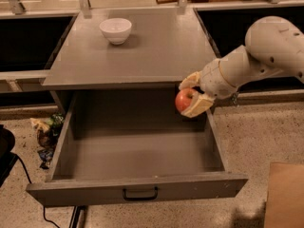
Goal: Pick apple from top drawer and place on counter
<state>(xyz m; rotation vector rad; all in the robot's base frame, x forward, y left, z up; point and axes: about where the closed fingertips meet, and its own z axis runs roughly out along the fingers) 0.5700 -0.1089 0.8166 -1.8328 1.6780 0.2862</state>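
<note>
The top drawer [137, 189] is pulled wide open below the counter, and its grey inside shows nothing in it. The red-orange apple [184, 100] is held in my gripper [191, 95], whose pale fingers are shut on it from above and below. The gripper holds it above the drawer's back right corner, just below the counter's front edge. The counter [156, 51] is the flat grey cabinet top behind the drawer. My arm reaches in from the right.
A white bowl [116, 30] stands on the counter's back left. Crumpled wrappers [45, 132] lie on the floor left of the drawer. A brown box [286, 196] is at the lower right. Metal posts stand behind the counter.
</note>
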